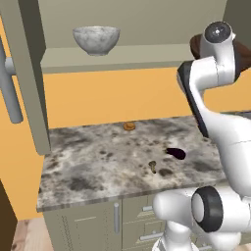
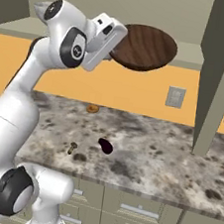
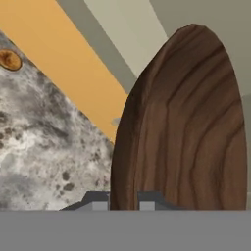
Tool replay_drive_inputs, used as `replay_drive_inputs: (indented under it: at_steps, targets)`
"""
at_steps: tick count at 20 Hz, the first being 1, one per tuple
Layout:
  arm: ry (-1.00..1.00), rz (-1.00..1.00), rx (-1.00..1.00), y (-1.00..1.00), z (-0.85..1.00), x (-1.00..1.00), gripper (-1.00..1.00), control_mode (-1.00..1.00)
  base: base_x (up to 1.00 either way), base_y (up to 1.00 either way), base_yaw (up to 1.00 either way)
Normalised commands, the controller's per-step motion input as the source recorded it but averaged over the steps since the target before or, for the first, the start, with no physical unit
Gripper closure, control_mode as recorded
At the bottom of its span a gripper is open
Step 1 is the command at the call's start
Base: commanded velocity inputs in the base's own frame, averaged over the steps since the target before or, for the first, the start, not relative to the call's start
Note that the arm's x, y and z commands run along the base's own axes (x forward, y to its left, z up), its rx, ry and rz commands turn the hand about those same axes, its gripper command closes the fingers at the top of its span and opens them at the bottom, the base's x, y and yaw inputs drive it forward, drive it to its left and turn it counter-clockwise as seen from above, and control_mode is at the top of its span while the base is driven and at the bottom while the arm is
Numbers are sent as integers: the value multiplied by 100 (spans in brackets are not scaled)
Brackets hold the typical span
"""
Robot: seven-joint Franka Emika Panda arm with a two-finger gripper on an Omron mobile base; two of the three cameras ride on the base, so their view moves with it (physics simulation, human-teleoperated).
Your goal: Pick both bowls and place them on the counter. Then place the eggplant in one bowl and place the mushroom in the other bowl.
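Marbled grey-white bowl (image 1: 96,39) sits on the shelf (image 1: 122,58) at the left, well away from everything else. Down on the speckled worktop (image 1: 98,166) there's a flat orange-brown lump (image 1: 129,126) near the back wall, then the tiny mushroom (image 1: 153,165) and the dark eggplant (image 1: 176,153) near each other. Up right, the gripper (image 3: 124,201) has its jaws clenched on the wooden bowl's (image 2: 145,47) rim, just in front of the shelf. The arm blocks most of that bowl from the left side.
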Motion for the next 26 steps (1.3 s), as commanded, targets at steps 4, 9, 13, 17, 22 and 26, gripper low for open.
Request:
replay_drive_inputs:
  at_steps: [4, 9, 13, 17, 22, 26]
  targets:
    - [0, 0, 0, 27, -44, -100, 100, -100, 0, 0, 0]
    - [5, -2, 0, 4, -69, -58, 100, -100, 0, 0, 0]
    - [9, -2, 2, 0, -89, -33, 100, -100, 0, 0, 0]
    - [10, 0, 1, -1, -97, -26, 100, -100, 0, 0, 0]
    - [10, 1, 1, -7, -84, 25, 100, -100, 0, 0, 0]
    - [16, 5, 8, -36, -77, 77, 100, -100, 0, 0, 0]
